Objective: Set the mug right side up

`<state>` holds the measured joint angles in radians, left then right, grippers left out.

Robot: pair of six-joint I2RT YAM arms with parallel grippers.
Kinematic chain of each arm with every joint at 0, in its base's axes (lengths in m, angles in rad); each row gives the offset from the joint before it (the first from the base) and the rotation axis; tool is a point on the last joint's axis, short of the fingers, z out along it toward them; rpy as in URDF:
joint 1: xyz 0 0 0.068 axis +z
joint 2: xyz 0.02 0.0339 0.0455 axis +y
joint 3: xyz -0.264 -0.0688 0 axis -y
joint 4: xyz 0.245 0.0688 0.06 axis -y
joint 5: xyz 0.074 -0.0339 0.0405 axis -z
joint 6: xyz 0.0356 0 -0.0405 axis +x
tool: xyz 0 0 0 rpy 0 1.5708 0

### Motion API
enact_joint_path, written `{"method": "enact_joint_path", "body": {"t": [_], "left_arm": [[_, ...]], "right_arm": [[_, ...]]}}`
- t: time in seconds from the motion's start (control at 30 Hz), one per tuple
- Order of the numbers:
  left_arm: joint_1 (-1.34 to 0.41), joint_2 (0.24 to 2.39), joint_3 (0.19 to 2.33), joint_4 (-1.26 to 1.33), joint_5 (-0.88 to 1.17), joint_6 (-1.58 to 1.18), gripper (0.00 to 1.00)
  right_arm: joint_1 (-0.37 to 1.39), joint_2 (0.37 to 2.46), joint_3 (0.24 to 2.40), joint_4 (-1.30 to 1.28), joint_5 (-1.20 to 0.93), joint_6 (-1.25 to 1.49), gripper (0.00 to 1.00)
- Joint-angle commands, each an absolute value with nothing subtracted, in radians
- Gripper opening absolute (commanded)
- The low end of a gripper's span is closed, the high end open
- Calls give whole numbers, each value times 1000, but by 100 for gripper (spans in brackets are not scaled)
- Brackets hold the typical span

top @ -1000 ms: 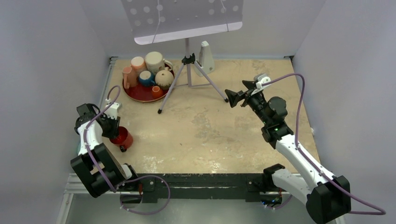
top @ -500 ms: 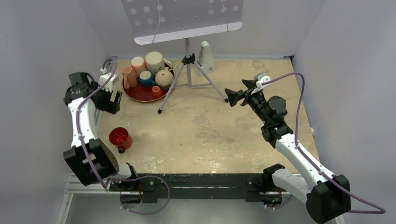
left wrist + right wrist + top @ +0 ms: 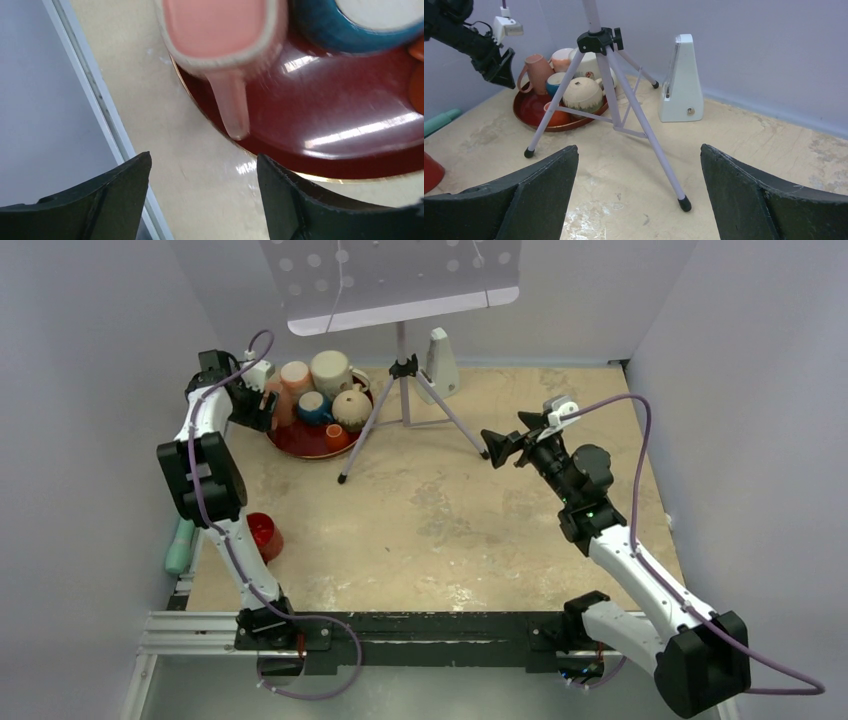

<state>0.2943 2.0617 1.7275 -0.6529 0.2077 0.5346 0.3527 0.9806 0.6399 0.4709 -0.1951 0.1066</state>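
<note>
Left tool [image 3: 202, 159] wide and empty, pink mug [image 3: 220, 30] just ahead on red tray [image 3: 330, 125], right tool [image 3: 639, 148] wide

Even, soft light from above, with faint shadows. Left wrist view is blurry: pale pink ceramic mug [image 3: 220, 25] smeared, white glare streaks on glossy dark-red round tray [image 3: 340, 135]. Top and right wrist views are sharp.

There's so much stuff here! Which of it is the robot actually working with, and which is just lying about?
Job in hand: left gripper, pink mug, red tray, red mug.

Lying about: music stand, metronome, green cylinder, idle right gripper.
</note>
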Motion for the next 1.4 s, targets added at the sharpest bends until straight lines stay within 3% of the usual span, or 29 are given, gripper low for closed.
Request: {"method": "enact_joint_path", "body": {"t": [0.0,0.27,0.53,0.67,0.8,1.07,1.37], "left_arm": [[296,2133,1863,-598,208,482,79],[278,2187,1874,-550,257,486,70],[278,2223,1918,-581,344,499,37],[278,2239,1929,-608,398,484,28],[276,2249,1934,-644,379,469,0],[318,2114,1893,-772,358,172,0],[338,1801,1579,-760,465,-217,0]], "right_arm": [[356,952,694,472,-153,130,96],[356,991,753,448,-115,147,96],[356,1030,821,405,-107,137,96],[356,1023,825,396,-101,140,96],[355,1009,817,389,-97,143,96],[355,984,808,375,-92,155,96],[392,1017,818,352,-138,260,99]]}}
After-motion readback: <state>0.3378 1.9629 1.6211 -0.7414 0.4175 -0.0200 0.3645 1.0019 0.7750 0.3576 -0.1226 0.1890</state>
